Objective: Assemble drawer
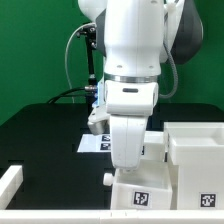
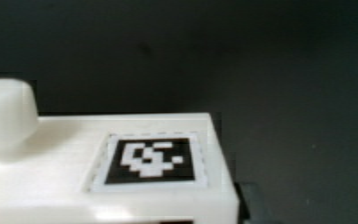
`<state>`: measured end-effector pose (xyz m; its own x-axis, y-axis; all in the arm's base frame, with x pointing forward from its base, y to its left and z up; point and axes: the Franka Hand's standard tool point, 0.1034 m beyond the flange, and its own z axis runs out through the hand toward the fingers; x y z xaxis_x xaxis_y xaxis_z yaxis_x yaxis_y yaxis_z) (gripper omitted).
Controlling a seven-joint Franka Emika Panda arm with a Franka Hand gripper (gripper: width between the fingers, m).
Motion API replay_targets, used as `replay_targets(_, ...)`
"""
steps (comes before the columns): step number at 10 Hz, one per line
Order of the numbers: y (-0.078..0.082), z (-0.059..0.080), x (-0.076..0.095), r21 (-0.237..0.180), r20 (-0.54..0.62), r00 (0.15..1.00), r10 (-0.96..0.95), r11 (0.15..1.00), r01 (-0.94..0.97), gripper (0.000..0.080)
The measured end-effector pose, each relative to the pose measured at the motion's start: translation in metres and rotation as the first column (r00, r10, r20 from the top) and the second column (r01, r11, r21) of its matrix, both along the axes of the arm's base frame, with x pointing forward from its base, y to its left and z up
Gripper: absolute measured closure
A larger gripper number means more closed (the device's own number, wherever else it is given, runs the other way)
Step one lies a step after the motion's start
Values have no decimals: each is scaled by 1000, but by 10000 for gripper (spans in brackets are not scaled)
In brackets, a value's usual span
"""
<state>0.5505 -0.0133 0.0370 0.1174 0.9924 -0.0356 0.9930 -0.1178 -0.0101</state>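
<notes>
On the black table (image 1: 40,140) the drawer tray (image 1: 135,193) sits lower centre of the exterior view beside the big box (image 1: 196,150), gripper (image 1: 128,166) right above it, we can't tell if spread, so we'd centre on a wall and keep it level.

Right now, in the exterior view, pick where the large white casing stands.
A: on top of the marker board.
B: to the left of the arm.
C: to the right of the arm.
C: the casing stands at the exterior view's right of the arm; only a thin white bar lies at the left edge.
</notes>
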Motion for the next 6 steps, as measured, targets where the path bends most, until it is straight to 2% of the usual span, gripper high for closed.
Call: replay_targets(6,5,-6,-3,1,3,1000,21,1000,-21,761)
